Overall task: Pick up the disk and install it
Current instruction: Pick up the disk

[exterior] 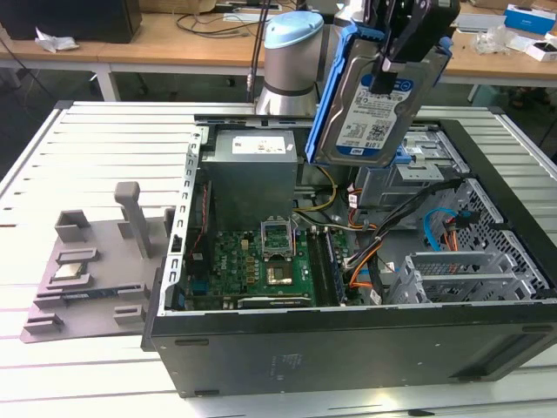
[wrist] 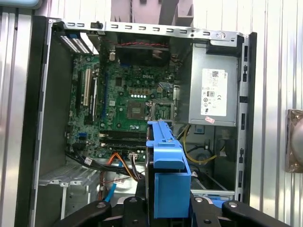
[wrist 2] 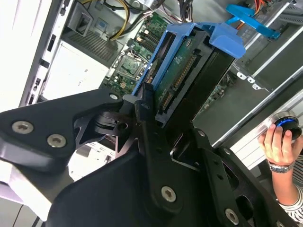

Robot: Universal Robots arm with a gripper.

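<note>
A robot arm's gripper (exterior: 385, 54) is holding the disk (exterior: 372, 100) in the air above an open computer case (exterior: 348, 348), its fingers clamped on the disk's upper end. In the exterior view the disk is hanging nearly on edge, tilted, with its labelled silver face towards the camera and its blue carrier framing it. It is hovering over the middle of the case, clear of the cables, apparently so it meets nothing inside. The second wrist view is giving what the exterior view cannot: the disk's connector edge (wrist 2: 182, 80) between the black fingers, and a person's hand (wrist 2: 278, 142) resting on a round control beside the case. The first wrist view is looking down past the carrier onto the motherboard (wrist: 128, 104) and power supply (wrist: 213, 92).
</note>
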